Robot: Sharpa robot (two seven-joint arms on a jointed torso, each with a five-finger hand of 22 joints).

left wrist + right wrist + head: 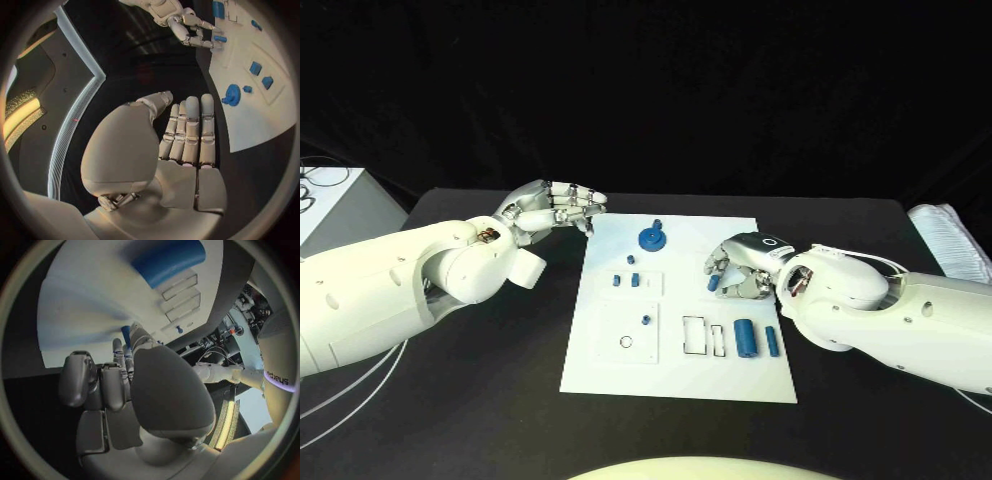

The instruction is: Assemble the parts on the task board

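Observation:
The white task board (pixel 678 372) lies in the middle of the black table. My right hand (pixel 740 265) hovers over the board's right middle and pinches a small blue part (pixel 714 283) at its fingertips; the left wrist view shows the same hand (pixel 187 25) with the part (pixel 219 38). My left hand (pixel 557 208) is just off the board's far left corner, fingers (pixel 190 130) stretched side by side and holding nothing. A blue round part (pixel 651 238) stands at the board's far end. Two small blue blocks (pixel 626 282) sit left of centre. Two blue cylinders (pixel 759 338) lie beside outlined slots (pixel 704 336).
A white box (pixel 336 205) stands at the table's far left, and a pale ridged object (pixel 949 240) lies at the far right. Cables (pixel 343 390) trail along the left side. A small blue peg (pixel 648 320) and a ring mark (pixel 626 342) sit on the board's near left.

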